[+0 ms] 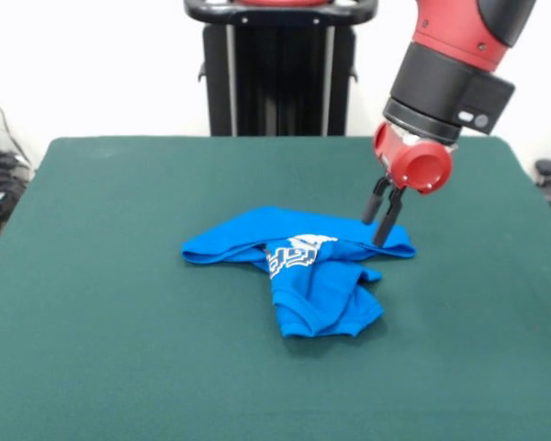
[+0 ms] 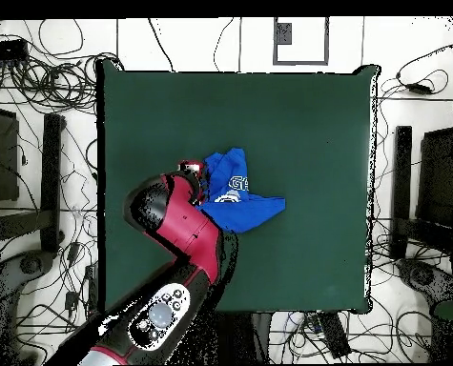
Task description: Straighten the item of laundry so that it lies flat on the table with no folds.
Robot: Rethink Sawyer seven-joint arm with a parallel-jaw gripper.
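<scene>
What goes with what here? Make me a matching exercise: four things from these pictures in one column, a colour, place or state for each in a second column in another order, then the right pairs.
Things
1. garment
2. table
3. gripper
4. pedestal

Descriptions
A. dark green, flat top
B. black, upright behind the table's far edge
C. bright blue, crumpled with folds, white lettering showing
D. dark fingers pointing down at the garment's edge

Pairs
1-C, 2-A, 3-D, 4-B
</scene>
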